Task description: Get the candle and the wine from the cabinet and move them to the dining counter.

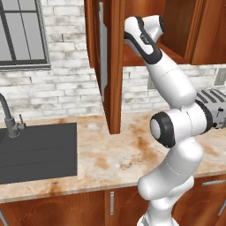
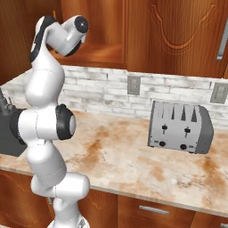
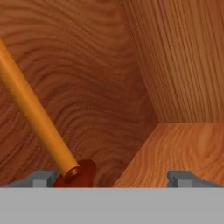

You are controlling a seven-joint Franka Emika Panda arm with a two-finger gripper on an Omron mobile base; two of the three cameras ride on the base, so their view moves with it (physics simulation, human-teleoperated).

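Observation:
My arm reaches up into the open reddish-brown cabinet (image 1: 176, 31), whose bottom shelf (image 2: 95, 53) also shows from the right. Inside, in the hand view, the orange candle (image 3: 35, 109) slants across the left half, ending in its dark red holder (image 3: 84, 173) just beside my left fingertip (image 3: 43, 177). My gripper (image 3: 113, 178) is open, with the wooden cabinet floor (image 3: 183, 148) between the tips. The candle's foot sits at the left end of the gap, untouched as far as I can see. The wine and the dining counter are out of view.
The cabinet's open door (image 1: 115, 66) juts out over the stone counter (image 1: 114, 159) left of my arm. A black sink (image 1: 35, 150) with a faucet (image 1: 9, 117) lies at the left. A silver toaster (image 2: 180, 127) stands at the right under a shut door (image 2: 178, 31).

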